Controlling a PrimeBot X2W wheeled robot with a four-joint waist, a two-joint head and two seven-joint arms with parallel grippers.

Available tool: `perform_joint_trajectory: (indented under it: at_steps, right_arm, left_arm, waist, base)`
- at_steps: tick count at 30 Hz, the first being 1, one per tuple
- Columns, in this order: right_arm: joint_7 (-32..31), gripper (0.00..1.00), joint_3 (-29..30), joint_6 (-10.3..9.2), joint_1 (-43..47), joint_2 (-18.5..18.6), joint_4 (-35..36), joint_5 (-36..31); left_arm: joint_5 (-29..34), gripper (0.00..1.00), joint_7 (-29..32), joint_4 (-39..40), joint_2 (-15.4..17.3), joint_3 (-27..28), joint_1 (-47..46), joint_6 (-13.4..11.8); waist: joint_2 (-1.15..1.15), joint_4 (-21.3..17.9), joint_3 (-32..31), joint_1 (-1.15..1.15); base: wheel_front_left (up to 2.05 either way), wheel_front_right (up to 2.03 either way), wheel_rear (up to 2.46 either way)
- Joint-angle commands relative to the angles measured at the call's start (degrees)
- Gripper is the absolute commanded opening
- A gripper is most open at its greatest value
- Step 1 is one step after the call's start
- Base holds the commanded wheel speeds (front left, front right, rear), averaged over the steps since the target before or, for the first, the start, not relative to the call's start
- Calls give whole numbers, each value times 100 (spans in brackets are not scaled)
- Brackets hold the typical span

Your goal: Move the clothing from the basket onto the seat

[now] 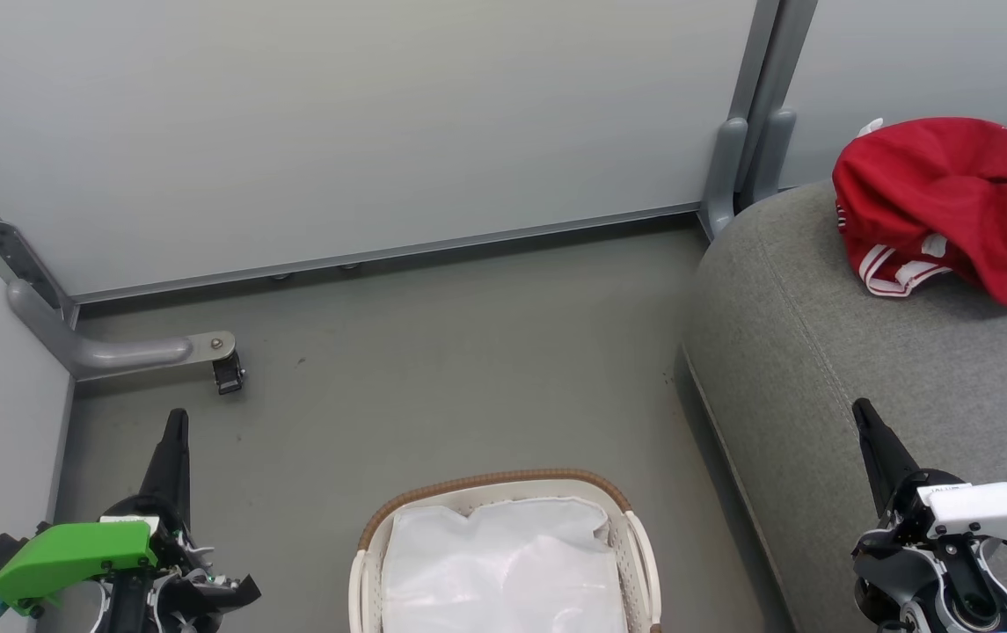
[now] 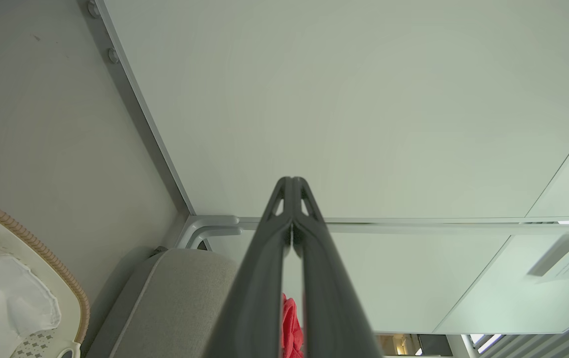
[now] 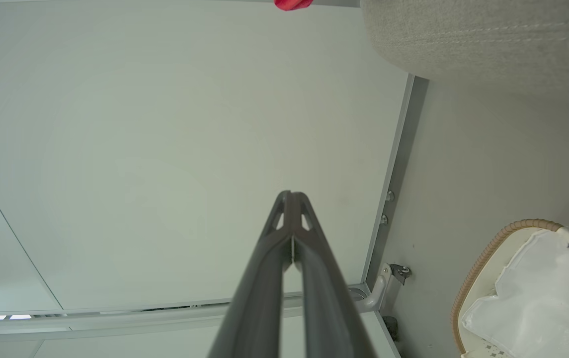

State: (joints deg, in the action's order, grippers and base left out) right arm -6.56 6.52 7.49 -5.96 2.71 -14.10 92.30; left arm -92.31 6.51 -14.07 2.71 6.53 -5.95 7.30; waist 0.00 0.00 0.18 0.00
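My left gripper (image 1: 176,422) hangs left of the basket (image 1: 485,481), over the grey floor (image 1: 433,352); its two dark fingers are pressed tip to tip with nothing between them (my left wrist view has the tips meeting). The basket stands on the floor between my arms, its brown woven rim ringing a crumpled white liner cloth (image 1: 503,563). Just right of the basket rises the seat (image 1: 820,352), rounded at its edge. The clothing (image 1: 952,202) lies bunched on top of the seat, well beyond the basket and to its right; it is red with white striped trim. My right gripper (image 1: 862,409), right of the basket, shows against the seat's near part; its fingers are likewise closed together, pinching nothing.
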Motion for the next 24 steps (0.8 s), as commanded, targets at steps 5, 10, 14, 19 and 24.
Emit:
perform_joint_trajectory:
  at_steps: [5, 10, 14, 19, 24]
  right_arm:
    - [-14, 0, 12, 0, -48, 32, 21, 22]
    - [-14, 0, 12, 0, -48, 32, 20, 22]
    - [-13, 0, 12, 0, -48, 32, 20, 22]
    - [-13, 0, 12, 0, -48, 32, 20, 22]
    - [-13, 0, 12, 0, -48, 32, 20, 22]
  left_arm:
    - [-19, 0, 24, 9, 31, 13, -62, 39]
    - [-19, 0, 24, 9, 31, 13, -62, 39]
    - [-19, 0, 24, 9, 31, 13, -62, 39]
    - [-20, 0, 24, 10, 31, 13, -62, 39]
    - [-19, 0, 24, 10, 31, 13, -62, 39]
  waist:
    - [0, 0, 0, 0]
    - [0, 0, 0, 0]
    - [0, 0, 0, 0]
    - [0, 0, 0, 0]
    - [0, 0, 0, 0]
  base:
    - [0, 0, 0]
    - [0, 0, 0]
    - [0, 0, 0]
    - [0, 0, 0]
    - [0, 0, 0]
